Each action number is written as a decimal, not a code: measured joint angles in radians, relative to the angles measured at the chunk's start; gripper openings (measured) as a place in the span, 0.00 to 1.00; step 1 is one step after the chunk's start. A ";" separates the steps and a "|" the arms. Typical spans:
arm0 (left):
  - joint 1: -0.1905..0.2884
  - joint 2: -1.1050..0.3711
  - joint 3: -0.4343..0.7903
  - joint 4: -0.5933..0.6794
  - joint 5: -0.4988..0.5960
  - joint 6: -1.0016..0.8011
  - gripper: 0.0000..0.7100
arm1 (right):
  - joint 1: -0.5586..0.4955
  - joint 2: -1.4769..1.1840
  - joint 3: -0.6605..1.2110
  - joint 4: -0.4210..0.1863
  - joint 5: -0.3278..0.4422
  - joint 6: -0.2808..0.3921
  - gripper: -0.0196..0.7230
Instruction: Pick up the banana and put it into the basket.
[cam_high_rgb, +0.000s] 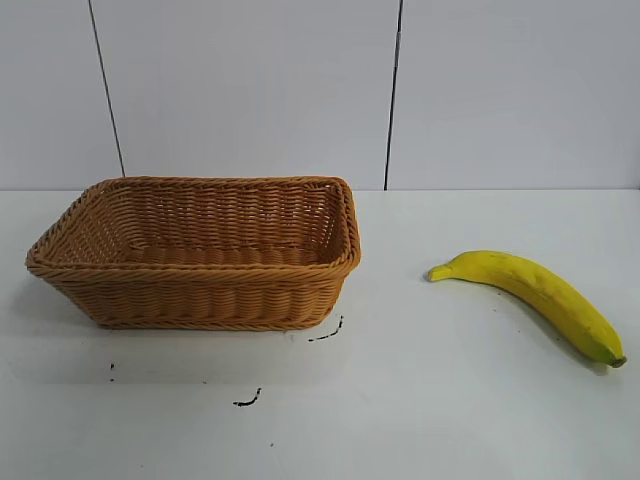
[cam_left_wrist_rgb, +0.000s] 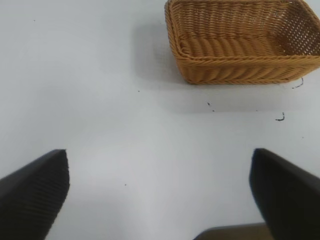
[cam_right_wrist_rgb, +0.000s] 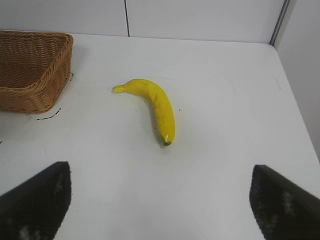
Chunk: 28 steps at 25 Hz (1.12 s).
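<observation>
Nothing of the task is done yet, judging by how things lie: the banana (cam_high_rgb: 530, 293) rests flat on the white desk (cam_high_rgb: 400, 400), well apart from the basket (cam_high_rgb: 200, 255), its yellow stem tip turned toward the basket and its dark end away. The basket stands upright and holds nothing that shows. All of it is left, as far as can be judged: reaching the fruit, closing on it, lifting, carrying it across and letting it go inside. The right gripper (cam_right_wrist_rgb: 160, 200) hangs back from the banana with its jaws spread wide and nothing between them, the fruit lying ahead in its line of sight. The left gripper (cam_left_wrist_rgb: 160, 195) is likewise wide open and empty, over bare desk with the basket farther off. Neither arm appears in the exterior view, so how high each gripper sits above the desk cannot be told. Only the dark fingertips show in each wrist view. A few small dark marks (cam_high_rgb: 248, 400) lie on the desk near the basket; what they are is unclear.
</observation>
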<state>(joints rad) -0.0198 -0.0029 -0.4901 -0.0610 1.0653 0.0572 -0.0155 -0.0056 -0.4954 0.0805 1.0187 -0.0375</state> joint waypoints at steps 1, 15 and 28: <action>0.000 0.000 0.000 0.000 0.000 0.000 0.98 | 0.000 0.000 0.000 0.000 0.000 0.000 0.96; 0.000 0.000 0.000 0.000 0.000 0.000 0.98 | 0.000 0.149 -0.037 -0.005 0.001 0.000 0.96; 0.000 0.000 0.000 0.000 0.000 0.000 0.98 | 0.000 0.961 -0.447 -0.017 0.000 -0.023 0.96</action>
<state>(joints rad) -0.0198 -0.0029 -0.4901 -0.0610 1.0653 0.0572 -0.0155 0.9559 -0.9426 0.0633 1.0191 -0.0600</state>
